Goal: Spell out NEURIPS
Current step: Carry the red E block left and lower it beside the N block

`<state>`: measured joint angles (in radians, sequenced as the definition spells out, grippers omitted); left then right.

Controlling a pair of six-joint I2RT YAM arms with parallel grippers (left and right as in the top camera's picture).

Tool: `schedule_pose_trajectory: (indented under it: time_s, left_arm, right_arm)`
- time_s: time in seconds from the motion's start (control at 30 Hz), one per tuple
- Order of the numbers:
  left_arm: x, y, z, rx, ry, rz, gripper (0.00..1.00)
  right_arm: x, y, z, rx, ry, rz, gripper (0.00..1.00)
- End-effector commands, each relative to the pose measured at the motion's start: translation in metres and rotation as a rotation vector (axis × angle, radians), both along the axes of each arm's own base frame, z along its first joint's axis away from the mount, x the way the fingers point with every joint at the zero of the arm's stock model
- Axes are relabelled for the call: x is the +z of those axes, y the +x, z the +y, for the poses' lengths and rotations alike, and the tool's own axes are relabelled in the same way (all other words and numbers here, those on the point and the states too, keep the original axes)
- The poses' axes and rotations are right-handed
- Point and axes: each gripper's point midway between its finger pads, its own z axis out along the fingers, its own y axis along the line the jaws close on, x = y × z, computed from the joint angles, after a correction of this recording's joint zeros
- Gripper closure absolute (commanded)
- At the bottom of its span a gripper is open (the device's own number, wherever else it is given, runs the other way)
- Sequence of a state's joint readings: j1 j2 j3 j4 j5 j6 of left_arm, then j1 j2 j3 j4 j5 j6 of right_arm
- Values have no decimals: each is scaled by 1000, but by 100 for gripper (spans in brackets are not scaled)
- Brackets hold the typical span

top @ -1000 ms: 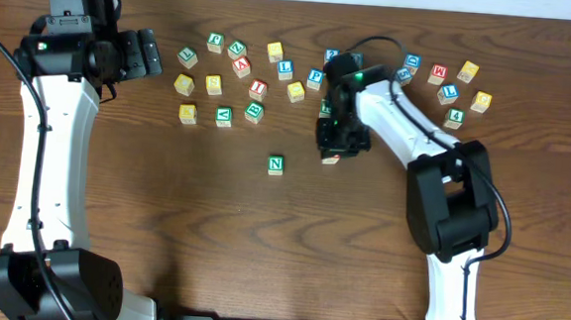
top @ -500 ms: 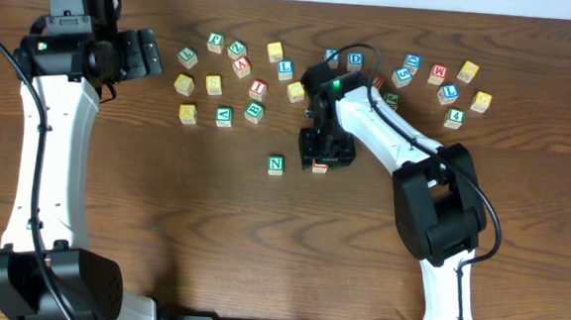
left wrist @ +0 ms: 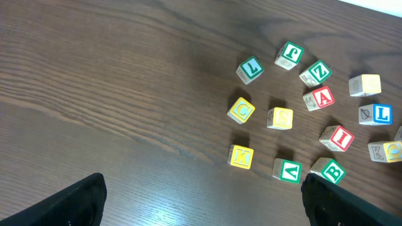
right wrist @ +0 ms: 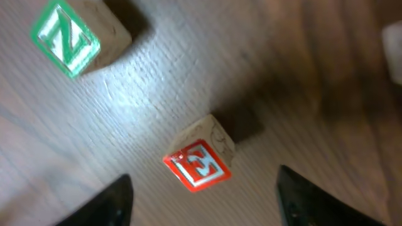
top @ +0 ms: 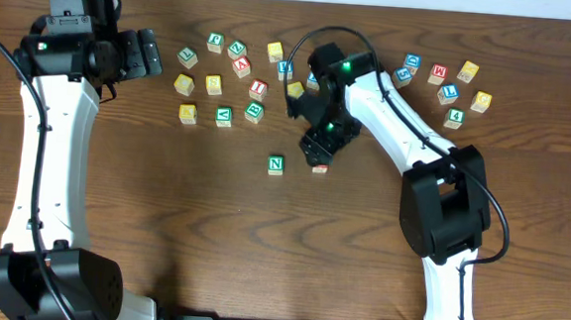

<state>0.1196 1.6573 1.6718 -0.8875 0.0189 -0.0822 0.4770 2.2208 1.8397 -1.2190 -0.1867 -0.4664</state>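
Crowded along the far side of the desk [top: 162, 222] with loose letter cubes. Left of the right arm, a cluster with the yellow-faced S cube [top: 214, 84], the red I cube [top: 258, 89], a green V cube [top: 224, 117] and a green B cube [top: 255, 111]. Right of the arm, a second cluster with a red M cube [top: 438, 73]. Between the two, more cubes partly hidden under the arm stretched across them.

Nearer the front, on open wood, the green N cube [top: 276, 164], letter face up and reading upright from the front edge. Near it to the right, apart from it, the E cube [right wrist: 200, 160], red letter face up, turned askew to the N cube. Square all round, so no long axis to speak of.

Directly above the E cube, the right hand [top: 321, 150], part open. In the wrist view, fingers [right wrist: 116, 201] well clear of the cube on both sides, touching nothing. Off at the far left, the left hand [top: 151, 55], spread wide over bare wood, empty.
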Motion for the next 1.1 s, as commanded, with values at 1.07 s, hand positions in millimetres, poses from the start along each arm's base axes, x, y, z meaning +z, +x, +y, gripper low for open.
schedule_pose_trajectory:
  time_s: [1.07]
  left_arm:
    - [-4,1,2,14,7,11,2]
  right_arm:
    - [-36,9,19,-597,0,27,69]
